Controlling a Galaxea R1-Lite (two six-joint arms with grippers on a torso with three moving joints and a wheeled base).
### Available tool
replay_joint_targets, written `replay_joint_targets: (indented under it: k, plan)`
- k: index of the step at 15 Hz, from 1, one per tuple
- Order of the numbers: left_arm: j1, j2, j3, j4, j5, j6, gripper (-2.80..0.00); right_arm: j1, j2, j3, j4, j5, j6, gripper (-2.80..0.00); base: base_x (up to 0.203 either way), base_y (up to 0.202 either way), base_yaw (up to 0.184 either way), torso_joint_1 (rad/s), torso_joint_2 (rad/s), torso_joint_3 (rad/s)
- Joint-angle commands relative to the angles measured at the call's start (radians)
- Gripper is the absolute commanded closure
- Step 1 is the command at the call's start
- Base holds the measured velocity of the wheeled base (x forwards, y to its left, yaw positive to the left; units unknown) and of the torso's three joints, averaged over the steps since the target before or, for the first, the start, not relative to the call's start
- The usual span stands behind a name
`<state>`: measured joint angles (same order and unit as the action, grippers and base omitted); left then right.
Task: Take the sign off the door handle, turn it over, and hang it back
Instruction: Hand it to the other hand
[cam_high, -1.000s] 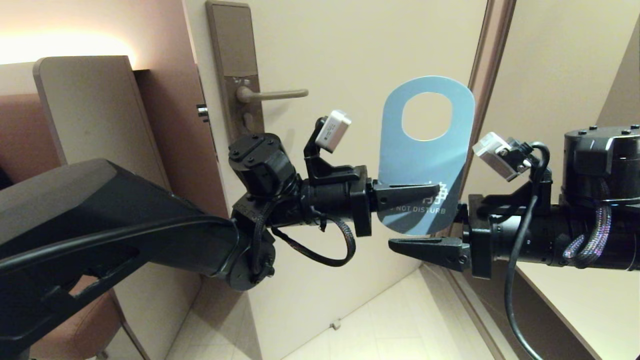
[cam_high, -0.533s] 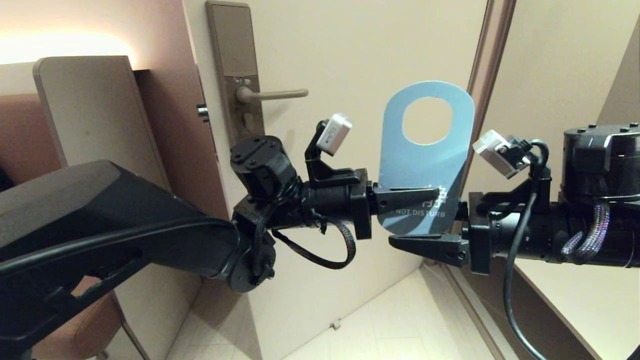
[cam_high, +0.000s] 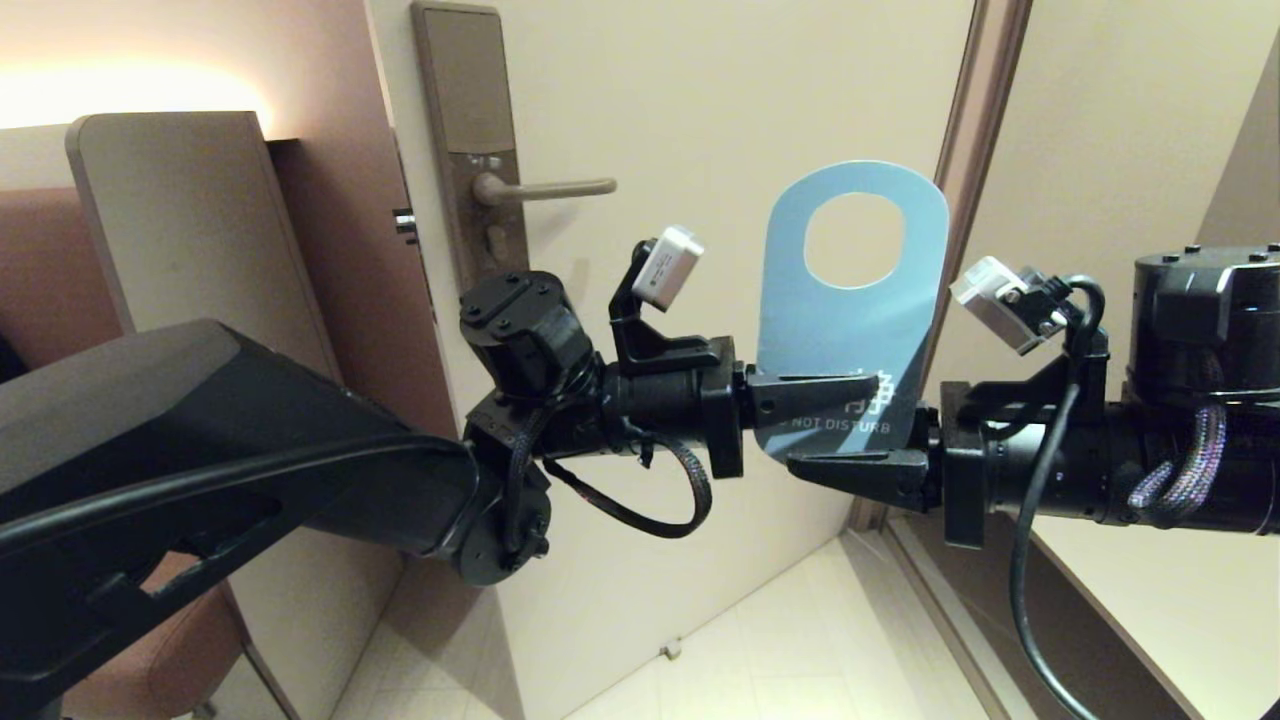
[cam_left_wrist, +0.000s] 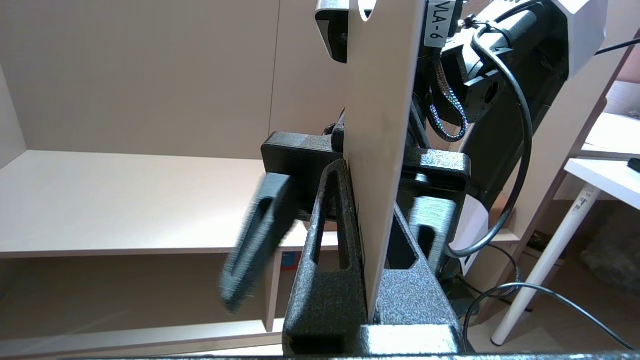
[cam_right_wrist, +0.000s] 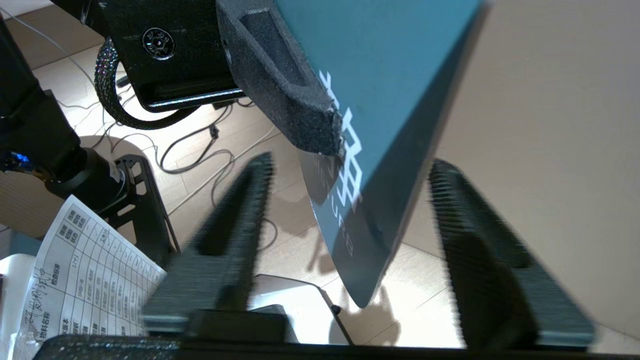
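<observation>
In front of the pale door, the left end effector pinches the lower part of the sign and holds it upright, well apart from the door handle. Compared with a second ago, the right end effector has narrowed around the sign's bottom edge, its fingers not yet touching. The sign is a flat, smooth blue card with a round hole; the handle is a slim matte metal lever.

I am keeping my left gripper clamped flat on the lower part of the sign, arm reaching level. My right gripper is facing it from the sign's other side, its fingers standing apart astride the sign's bottom edge, not touching it.
</observation>
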<state>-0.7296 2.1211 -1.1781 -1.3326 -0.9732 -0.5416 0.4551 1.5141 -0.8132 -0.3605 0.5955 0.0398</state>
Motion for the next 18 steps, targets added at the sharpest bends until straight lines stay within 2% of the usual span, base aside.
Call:
replay_joint_targets:
  k: [1, 16, 17, 18]
  plan:
    - [-0.004, -0.001, 0.0, -0.007, -0.005, -0.003, 0.0, 0.0, -0.008, 0.006, -0.002, 0.003, 0.0, 0.0, 0.0, 0.0, 0.0, 0.0, 0.0, 0.0]
    - [-0.019, 0.0, 0.002, -0.008, -0.007, -0.001, 0.0, 0.0, -0.008, 0.025, -0.002, 0.003, -0.001, 0.0, 0.0, 0.0, 0.0, 0.0, 0.0, 0.0]
    - [-0.019, 0.0, 0.008, -0.008, -0.007, 0.001, -1.75, 0.001, -0.008, 0.025, -0.002, 0.003, -0.001, 0.0, 0.0, 0.0, 0.0, 0.0, 0.0, 0.0]
    - [-0.019, -0.001, 0.014, -0.008, -0.007, 0.003, -2.8, 0.001, -0.008, 0.025, -0.002, 0.003, -0.001, 0.0, 0.0, 0.0, 0.0, 0.0, 0.0, 0.0]
